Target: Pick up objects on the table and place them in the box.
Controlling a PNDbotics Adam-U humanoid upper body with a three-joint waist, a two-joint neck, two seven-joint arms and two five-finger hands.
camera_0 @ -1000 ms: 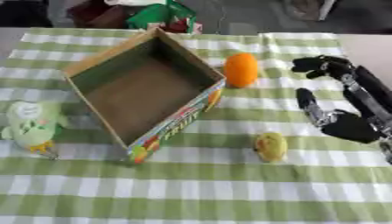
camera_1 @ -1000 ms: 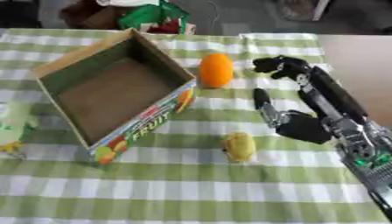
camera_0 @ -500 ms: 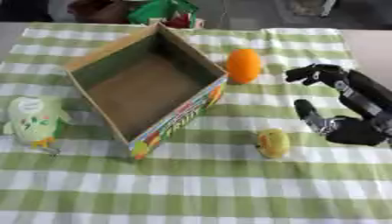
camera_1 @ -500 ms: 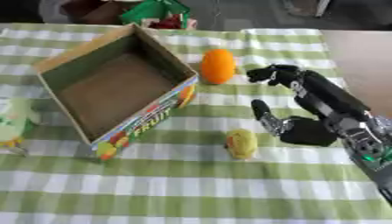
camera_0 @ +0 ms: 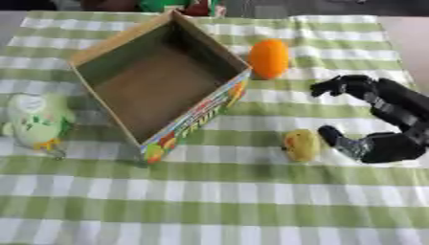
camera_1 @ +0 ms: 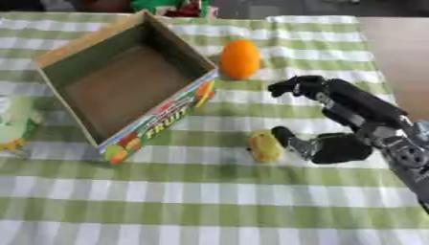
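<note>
- Lowered and drawn in toward the small yellow object (camera_1: 265, 146) since the earlier frames, the right hand (camera_1: 335, 146) is now seen with its thumb just beside that object's right side, where a clear gap was seen before.
- Contact between thumb and yellow object cannot be told; nothing is gripped.
- The right hand is held open, palm turned toward the box side, with its fingers (camera_1: 295, 86) arched high over the cloth and pointed toward the orange (camera_1: 241, 58).
- The forearm is brought in from the table's right edge, toward the near right corner.
- The cardboard box (camera_0: 109, 48) is set askew on the left half of the table (camera_0: 218, 210), open at the top, with nothing seen inside; its printed long side faces the yellow object.
- The orange is found just beside the box's far right wall, near the far edge of the table.
- A strip of open cloth is left between the box's printed side and the yellow object, and the whole near edge of the table is free.
- A pale green toy (camera_0: 35, 123) is placed at the left edge, just beside the box.
- The left hand is not shown.
</note>
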